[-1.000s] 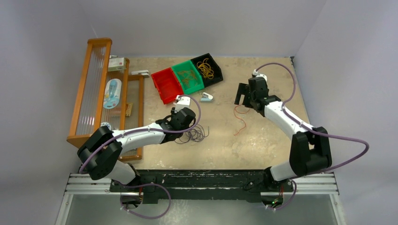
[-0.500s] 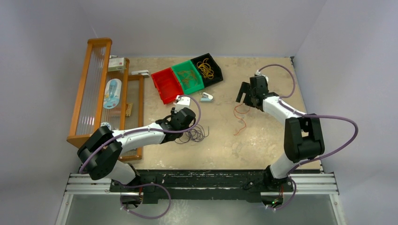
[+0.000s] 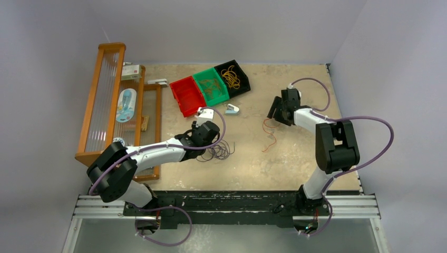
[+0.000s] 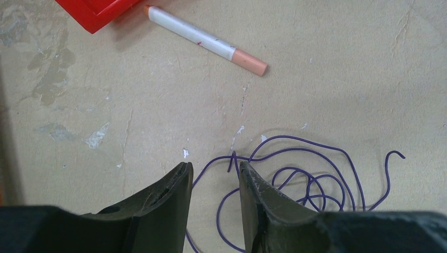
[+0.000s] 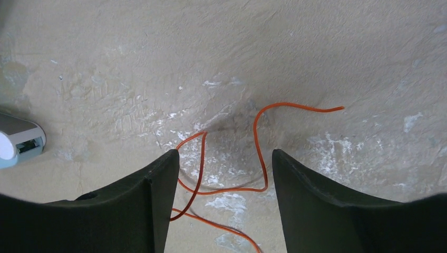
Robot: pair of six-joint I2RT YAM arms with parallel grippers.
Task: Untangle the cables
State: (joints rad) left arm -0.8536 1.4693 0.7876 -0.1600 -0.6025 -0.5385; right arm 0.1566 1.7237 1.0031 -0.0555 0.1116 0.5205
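**Both grippers spread, each over its own cable**

The left gripper was low over the table. Its two fingers were a little apart and pinched nothing. A short bent end of the purple cable stood just ahead of the gap between the fingertips. Whether it touched them could not be told. The rest of this cable lay on the table in loose loops crossing one another, to the right of the fingers in the wrist view.

The right gripper was spread wide and held nothing. The orange cable lay flat on the table under the gap, with one curve running up between the fingers and one free end pointing right. In the top view the two cables were well apart, the purple one near the middle front of the table and the orange one further right.

A white marker with an orange cap lay beside the corner of the red bin. The green bin and the black bin stood in a row with it, and the black one held yellow rubber bands. A small white device lay near the bins.

On the wooden rack at the left were a box with a red label and a blue and white packet. Their print was too small to read.
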